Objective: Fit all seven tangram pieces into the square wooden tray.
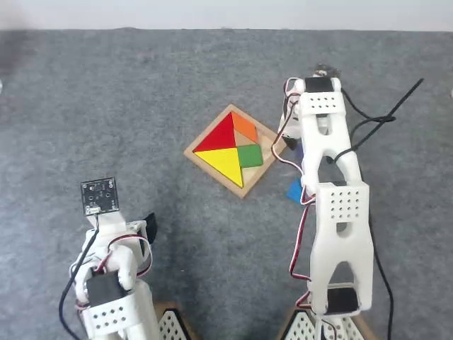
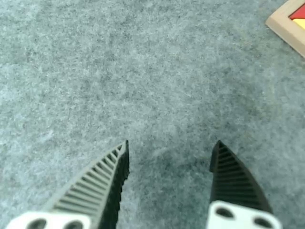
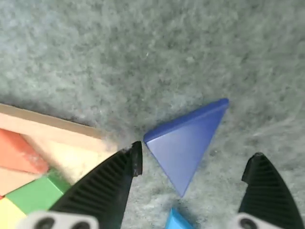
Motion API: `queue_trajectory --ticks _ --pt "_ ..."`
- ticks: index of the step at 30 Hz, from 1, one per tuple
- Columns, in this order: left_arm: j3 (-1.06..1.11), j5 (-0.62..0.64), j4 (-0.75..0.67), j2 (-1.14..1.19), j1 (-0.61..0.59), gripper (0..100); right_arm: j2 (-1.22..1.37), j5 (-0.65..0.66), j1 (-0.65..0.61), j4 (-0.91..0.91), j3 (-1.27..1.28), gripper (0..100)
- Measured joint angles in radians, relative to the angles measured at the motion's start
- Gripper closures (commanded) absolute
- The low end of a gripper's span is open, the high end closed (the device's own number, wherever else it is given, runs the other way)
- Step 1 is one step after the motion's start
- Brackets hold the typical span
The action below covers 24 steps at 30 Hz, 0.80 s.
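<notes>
**Right end effector spread over a dark blue triangle beside the tray**

In the right wrist view the right end effector (image 3: 197,157) has its two black fingers wide apart, holding nothing. The dark blue triangle (image 3: 186,140) lies flat on the grey table (image 3: 157,52) between them. It is closer to the finger on the tray's side, and whether that fingertip touches the triangle's corner cannot be told. The triangle lies just outside the square wooden tray (image 3: 47,126), near one of its corners but not in it.

The high view shows the tray (image 1: 267,144) turned like a diamond at mid-table. It holds a red triangle (image 1: 218,136), a yellow triangle (image 1: 223,163), an orange piece (image 1: 245,127) and a green piece (image 1: 249,156). Bare wood is left toward the corner nearest the right arm (image 1: 333,177).

The left end effector (image 2: 171,145) is well apart from the tray, over bare table, with its fingers likewise spread and nothing between them. A corner of the tray (image 2: 286,24) shows far off in its wrist view.

From above, the right arm's white body covers its own end effector and nearly all of the dark blue triangle. A light blue piece (image 1: 294,190) peeks out beside the arm. In the wrist view this piece (image 3: 178,220) is cut off at the frame edge, so its shape cannot be told.
</notes>
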Motion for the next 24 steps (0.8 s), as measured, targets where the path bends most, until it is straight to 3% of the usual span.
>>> queue_trajectory --ticks 10,16,24 --pt "0.000 0.000 0.000 0.000 0.000 73 0.014 0.000 0.000 -0.049 0.002 65.6" --pt "0.000 0.000 0.000 0.000 0.000 73 0.032 0.025 0.005 -0.069 0.002 76.4" --pt "0.000 0.000 0.000 0.000 0.000 73 0.032 0.028 0.012 -0.069 0.002 77.2"
